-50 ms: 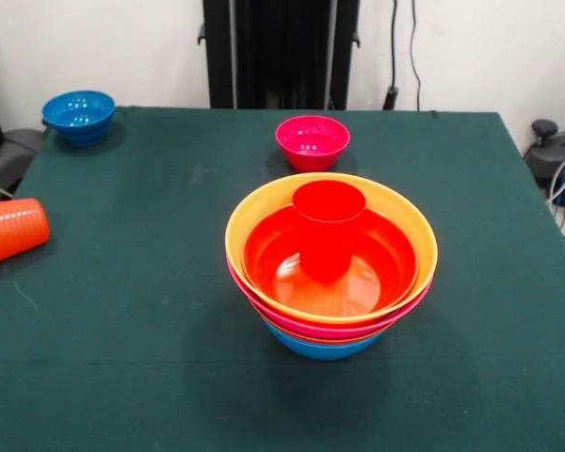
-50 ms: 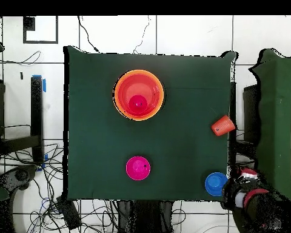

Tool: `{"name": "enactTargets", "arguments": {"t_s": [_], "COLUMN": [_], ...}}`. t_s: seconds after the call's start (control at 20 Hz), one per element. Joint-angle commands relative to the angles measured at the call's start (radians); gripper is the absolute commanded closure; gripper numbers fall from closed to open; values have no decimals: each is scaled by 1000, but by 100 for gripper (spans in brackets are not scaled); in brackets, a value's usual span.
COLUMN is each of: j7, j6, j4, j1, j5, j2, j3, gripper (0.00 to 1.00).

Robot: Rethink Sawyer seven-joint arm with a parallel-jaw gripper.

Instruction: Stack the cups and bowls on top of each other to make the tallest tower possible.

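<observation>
A robotics lab or test room: a square desk (image 1: 122,282) draped in dark green cloth stands on a pale tiled floor (image 2: 190,33), with a black pedestal (image 1: 281,52) at one side. Loose black cables (image 2: 33,176) trail across the tiles beside the desk and hang down the plain white wall (image 1: 471,47). Bright plastic bowls (image 1: 330,273) and an orange cup (image 1: 9,231) sit on the cloth like test props, not tableware in a home.
</observation>
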Motion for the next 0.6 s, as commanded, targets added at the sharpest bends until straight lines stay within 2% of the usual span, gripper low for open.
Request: {"name": "enactTargets", "arguments": {"t_s": [0.05, 0.35, 0.6], "j7": [-86, -55, -31], "j6": [-65, -143, -176], "j4": [142, 167, 168], "j1": [-10, -63, -83], "j5": [-66, -75, -99], "j2": [96, 153, 186], "j3": [156, 242, 272], "gripper": [0, 0, 0]}}
